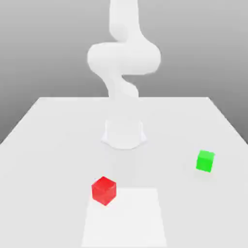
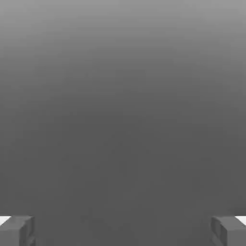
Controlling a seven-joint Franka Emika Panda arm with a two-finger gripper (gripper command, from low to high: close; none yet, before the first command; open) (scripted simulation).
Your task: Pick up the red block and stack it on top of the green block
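The red block (image 1: 103, 190), sitting free on the counter (image 1: 48, 145) well apart from the green block (image 1: 205, 161), is being judged light, rigid, glossy-slick, best taken across opposite flat faces; the pincer (image 2: 123, 230) is being held wide, empty.

Pale grey table (image 1: 58, 145) with a whiter square patch (image 1: 131, 218)

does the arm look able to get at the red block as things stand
Probably yes: the red block sits alone on the table, apart from the green block, and the gripper is open.
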